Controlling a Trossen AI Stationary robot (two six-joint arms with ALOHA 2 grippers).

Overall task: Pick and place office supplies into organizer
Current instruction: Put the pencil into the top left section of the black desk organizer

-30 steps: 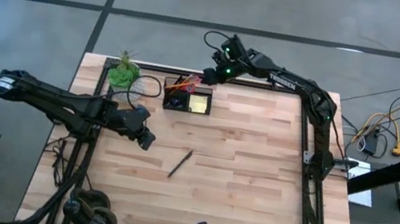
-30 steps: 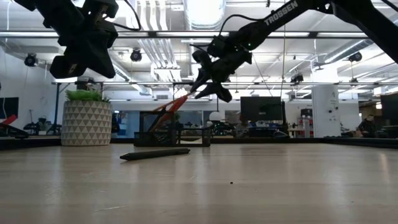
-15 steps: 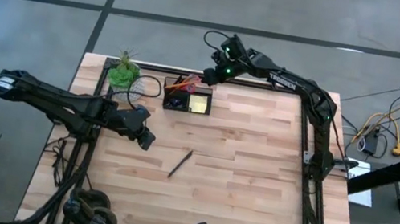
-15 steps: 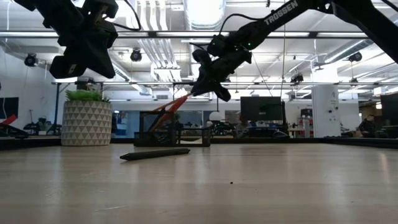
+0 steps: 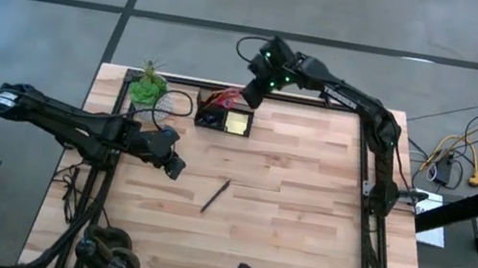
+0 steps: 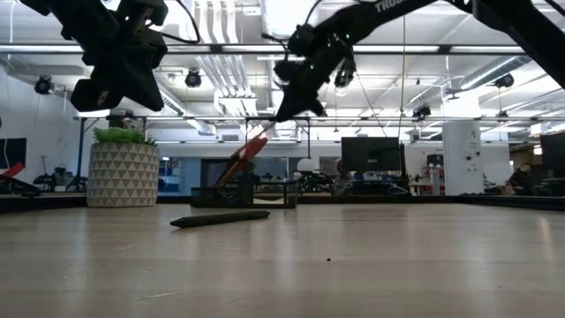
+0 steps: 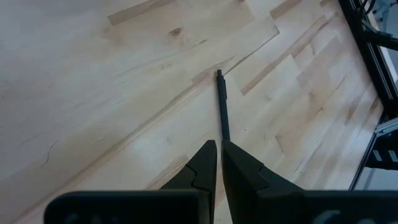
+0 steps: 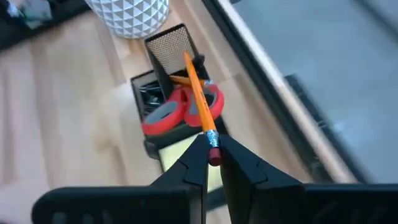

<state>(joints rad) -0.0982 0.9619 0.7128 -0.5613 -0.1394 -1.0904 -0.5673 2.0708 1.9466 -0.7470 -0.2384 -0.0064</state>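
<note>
Nearest me, from the low camera, a black pen [image 6: 220, 218] lies flat on the bare table [image 5: 302, 223], alone in the middle, well apart from everything else. My left gripper [image 7: 217, 163] hangs above the table's left part, its fingers clenched together on nothing; in its wrist camera the pen points away just beyond the fingertips, nothing between them.

Farther back, along the far edge, the plant [image 5: 148, 87] sits in its white patterned pot [image 6: 123, 175] at the left corner, and the organizer [image 5: 225, 115] stands just right of it (close, though I cannot tell whether they touch).

In the organizer, the red-handled scissors [image 8: 180, 107] stand handles up in the compartment beside the mesh cup [image 8: 172, 48], and the yellow sticky pad [image 5: 238, 123] fills the right compartment. Small dark items sit in the front left section; I cannot make them out.

My right gripper [image 8: 213, 152] hovers over the organizer, fingers pinched on the eraser end of an orange pencil [image 8: 198, 94], which slants down across the scissor handles toward the mesh cup.
</note>
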